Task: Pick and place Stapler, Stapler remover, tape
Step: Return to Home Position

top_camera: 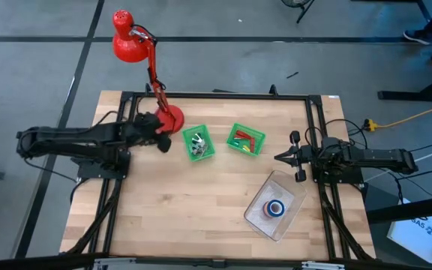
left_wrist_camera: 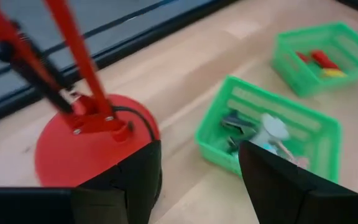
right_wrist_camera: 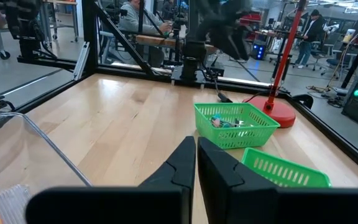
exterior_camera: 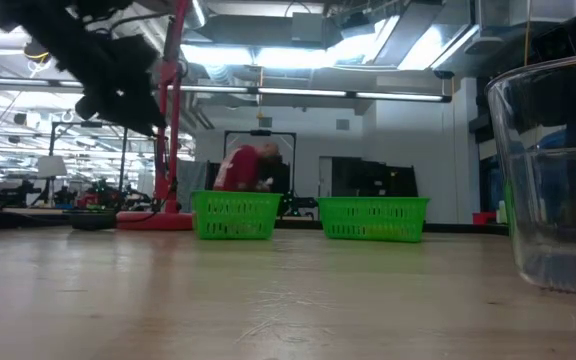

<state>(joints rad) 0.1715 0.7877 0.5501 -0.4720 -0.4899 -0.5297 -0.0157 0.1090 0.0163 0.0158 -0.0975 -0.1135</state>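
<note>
Two green baskets stand mid-table. The left basket [top_camera: 198, 142] holds grey-silver stapler removers [left_wrist_camera: 257, 130]. The right basket [top_camera: 245, 139] holds small red staplers [left_wrist_camera: 319, 59] and a yellow piece. Tape rolls [top_camera: 275, 208], blue and red, lie in a clear container [top_camera: 265, 221] at the near right. My left gripper [top_camera: 165, 142] hovers open between the red lamp base [top_camera: 174, 120] and the left basket, with nothing between its fingers [left_wrist_camera: 138, 180]. My right gripper [top_camera: 282, 157] waits shut at the right side, above the table.
A red desk lamp [top_camera: 130, 41] stands on its round base at the table's far left, with its arm leaning out past the far edge. A black frame [top_camera: 216, 96] borders the table. Bare wood lies at the near left. A person in red [exterior_camera: 248, 165] shows in the room behind.
</note>
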